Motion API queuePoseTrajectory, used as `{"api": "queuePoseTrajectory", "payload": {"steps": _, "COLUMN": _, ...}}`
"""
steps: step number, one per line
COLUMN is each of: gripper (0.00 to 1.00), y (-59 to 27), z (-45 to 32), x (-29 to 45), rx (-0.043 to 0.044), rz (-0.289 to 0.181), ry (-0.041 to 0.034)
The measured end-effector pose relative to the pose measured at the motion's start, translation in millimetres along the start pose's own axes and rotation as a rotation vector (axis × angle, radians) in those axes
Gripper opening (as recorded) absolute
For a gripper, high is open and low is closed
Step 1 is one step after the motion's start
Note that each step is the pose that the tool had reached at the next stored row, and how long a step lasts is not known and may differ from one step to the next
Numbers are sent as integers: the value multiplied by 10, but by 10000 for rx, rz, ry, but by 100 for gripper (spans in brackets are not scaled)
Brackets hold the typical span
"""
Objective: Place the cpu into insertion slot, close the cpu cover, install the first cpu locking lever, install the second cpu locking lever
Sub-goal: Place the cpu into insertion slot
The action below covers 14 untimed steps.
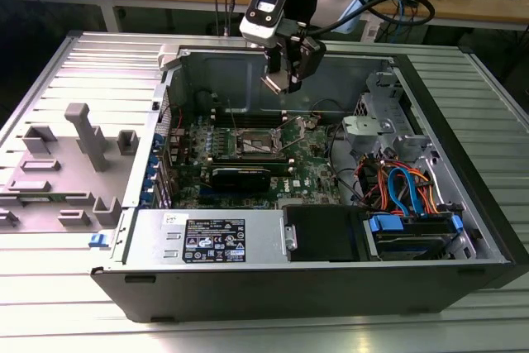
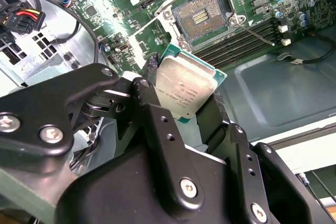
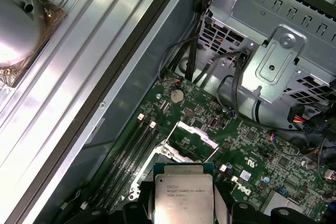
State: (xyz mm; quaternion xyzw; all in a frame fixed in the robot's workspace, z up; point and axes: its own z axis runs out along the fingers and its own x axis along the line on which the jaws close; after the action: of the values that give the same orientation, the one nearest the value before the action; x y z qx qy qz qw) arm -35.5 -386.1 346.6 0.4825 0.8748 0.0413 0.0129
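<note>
My gripper (image 1: 282,78) hangs over the open computer case, shut on the cpu (image 1: 275,83) by two opposite edges. In both wrist views the cpu (image 2: 185,88) (image 3: 182,198) shows its silvery-grey metal top between black fingers (image 2: 151,72). The insertion slot (image 2: 202,17) lies bare on the green motherboard (image 1: 310,167), below and apart from the chip. In the first wrist view the cpu cover (image 3: 195,131) stands tilted up at the socket's far side. A thin locking lever (image 2: 255,34) sticks out beside the socket.
Long black memory slots (image 2: 239,43) flank the socket. A metal drive cage (image 1: 376,117) and orange and blue cables (image 1: 405,188) fill the case at the exterior view's right. The power supply (image 1: 211,241) lies along the near wall. A grey fixture (image 1: 78,155) sits outside, at the left.
</note>
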Motion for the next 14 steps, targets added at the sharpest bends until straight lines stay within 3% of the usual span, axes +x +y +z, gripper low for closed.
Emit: {"api": "queuePoseTrajectory", "payload": {"steps": 14, "gripper": 54, "y": 0, "z": 5, "x": 0, "rx": -2, "rz": 181, "ry": -16}}
